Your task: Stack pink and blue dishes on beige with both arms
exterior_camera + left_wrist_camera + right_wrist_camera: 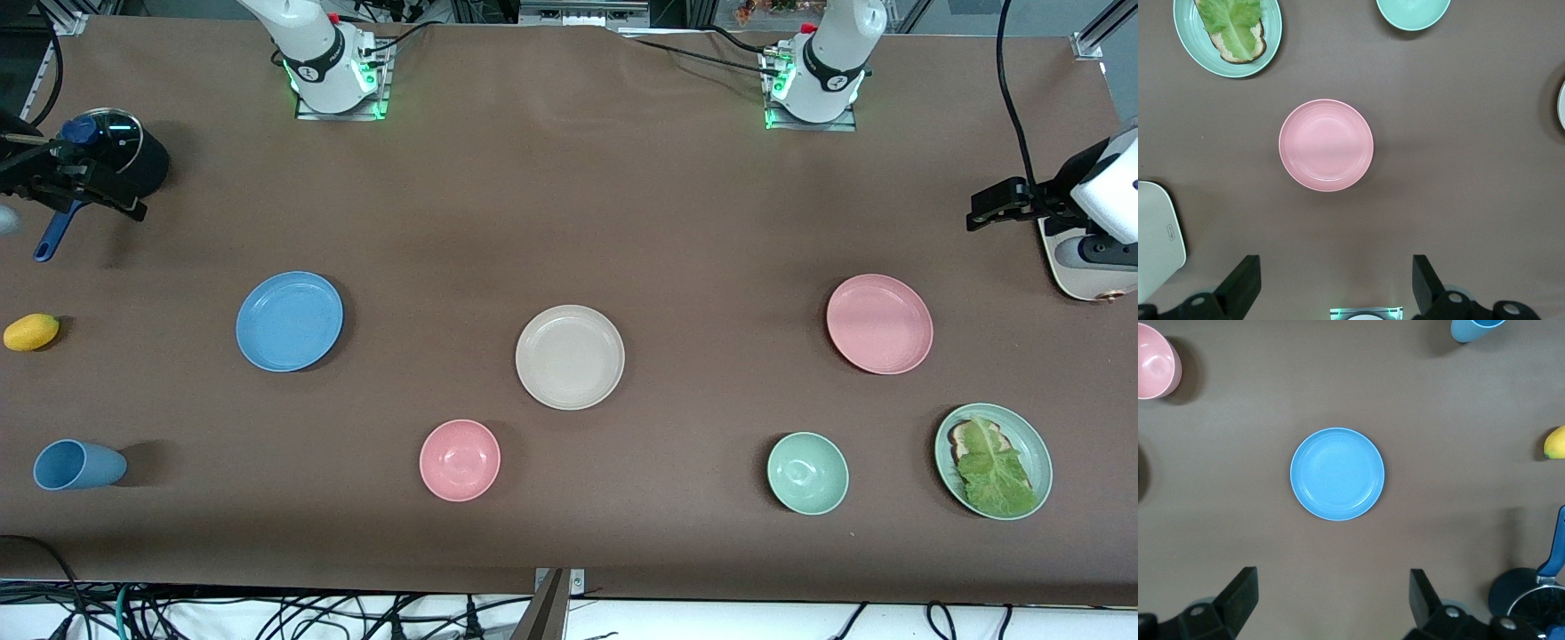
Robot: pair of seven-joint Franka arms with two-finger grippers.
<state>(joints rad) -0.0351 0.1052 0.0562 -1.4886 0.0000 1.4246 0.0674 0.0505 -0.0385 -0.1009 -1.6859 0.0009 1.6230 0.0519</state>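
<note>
Even, bright overhead light casts soft shadows beside each dish; all views sharp, no glare.

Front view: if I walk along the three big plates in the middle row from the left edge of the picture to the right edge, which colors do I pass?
blue plate → beige plate → pink plate

Front camera looks down across the whole table (569,204); wrist cameras look straight down from high above.
</note>
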